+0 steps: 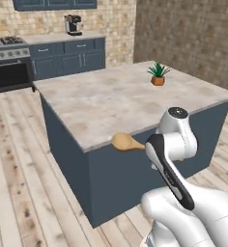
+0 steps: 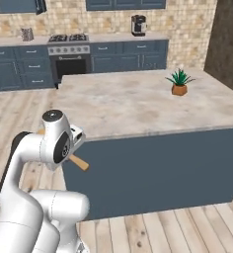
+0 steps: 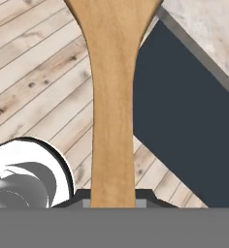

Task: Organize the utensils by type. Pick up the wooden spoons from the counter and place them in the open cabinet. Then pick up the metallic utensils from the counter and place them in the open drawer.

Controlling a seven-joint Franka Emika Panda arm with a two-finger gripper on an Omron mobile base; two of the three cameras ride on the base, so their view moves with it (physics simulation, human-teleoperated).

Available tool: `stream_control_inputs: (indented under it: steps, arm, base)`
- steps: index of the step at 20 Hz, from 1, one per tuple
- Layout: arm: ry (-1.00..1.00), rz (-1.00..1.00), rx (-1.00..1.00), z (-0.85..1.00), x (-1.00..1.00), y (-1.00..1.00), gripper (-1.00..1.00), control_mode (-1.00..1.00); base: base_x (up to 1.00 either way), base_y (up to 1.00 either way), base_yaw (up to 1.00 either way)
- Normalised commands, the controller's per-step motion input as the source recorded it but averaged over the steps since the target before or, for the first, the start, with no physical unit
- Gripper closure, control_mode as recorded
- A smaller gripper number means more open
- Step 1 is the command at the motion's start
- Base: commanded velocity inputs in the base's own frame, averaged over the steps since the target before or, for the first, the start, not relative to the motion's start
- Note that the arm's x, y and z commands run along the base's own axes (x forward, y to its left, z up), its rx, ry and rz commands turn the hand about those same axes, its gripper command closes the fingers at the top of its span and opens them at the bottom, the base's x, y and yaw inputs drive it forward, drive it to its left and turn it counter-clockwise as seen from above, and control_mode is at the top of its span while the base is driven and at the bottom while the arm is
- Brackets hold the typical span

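My gripper (image 3: 112,202) is shut on the wooden spoon (image 3: 111,97). In the hand view its tan handle runs up from between the dark fingertips (image 3: 150,197) and widens toward the bowl at the top edge. From the left base view, the oval bowl (image 1: 125,141) sticks out left of my wrist, level with the island's near edge. A short piece of the spoon (image 2: 80,163) pokes out below the hand in the right base view. The spoon hangs in the air over the plank floor, touching nothing else. The metallic utensils and the open drawer are out of view.
A large island (image 1: 111,103) with a marbled top and dark blue sides stands right in front of me, with a potted plant (image 1: 158,75) on its far side. Behind it are a stove (image 2: 69,54), blue cabinets and a coffee machine (image 2: 138,24). Wooden floor (image 1: 19,183) lies open to the left.
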Motion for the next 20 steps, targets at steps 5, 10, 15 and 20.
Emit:
stream_control_inputs:
  steps: [5,10,15,20]
  arm:
    - [0.0,0.0,0.0,0.0,0.0,0.0,1.0,1.0]
    - [0.0,0.0,0.0,0.0,0.0,0.0,1.0,1.0]
    - [0.0,0.0,0.0,0.0,0.0,0.0,1.0,1.0]
    - [0.0,0.0,0.0,0.0,0.0,0.0,1.0,1.0]
  base:
    - [0.21,1.0,0.08]
    - [0.21,0.99,0.18]
    - [0.34,0.99,0.13]
    - [0.48,0.95,0.11]
